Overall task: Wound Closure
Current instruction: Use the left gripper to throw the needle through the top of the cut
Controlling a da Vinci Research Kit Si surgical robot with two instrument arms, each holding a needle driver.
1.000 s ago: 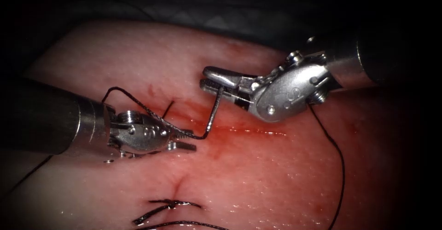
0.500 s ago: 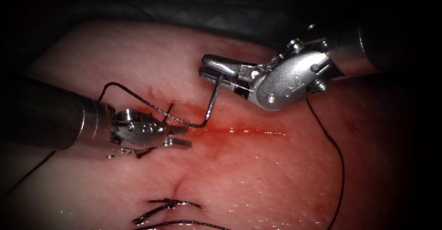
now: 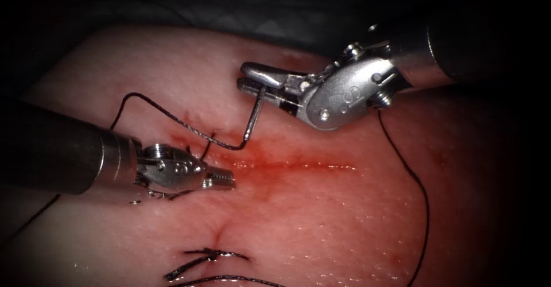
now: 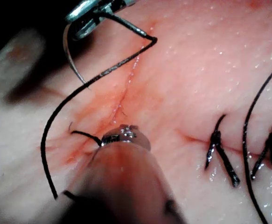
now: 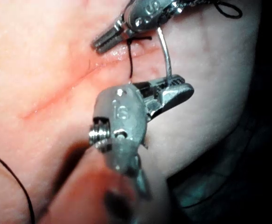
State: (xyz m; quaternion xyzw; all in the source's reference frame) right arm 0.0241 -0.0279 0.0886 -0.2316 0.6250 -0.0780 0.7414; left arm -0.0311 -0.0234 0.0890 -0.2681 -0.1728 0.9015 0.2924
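My right pincer (image 3: 248, 79) sits in the upper middle of the endoscope frame, and it is pinching the needle (image 3: 252, 117) around its middle. The needle hangs down from it and curves to the left, just above the tissue (image 3: 356, 218). I see no part of the needle stuck in the tissue. The thread (image 3: 172, 117) runs on from the low end of the needle, goes up and to the left over the tissue, makes a bend, and drops down beside my left arm. My left pincer (image 3: 225, 179) is at the left middle of the frame, lying low over the tissue just left of the cut (image 3: 298, 165). Its two jaws are pressed together and hold nothing. The needle's low end is near it but apart from it. Red fluid (image 3: 270, 163) lies wet along the cut. A short dark thread end (image 3: 208, 144) sticks up from the tissue just above my left pincer. At the bottom middle of the frame there is a tied stitch (image 3: 212, 256) with loose ends. One more long piece of thread (image 3: 422, 206) curves down the right side of the frame from under my right pincer.
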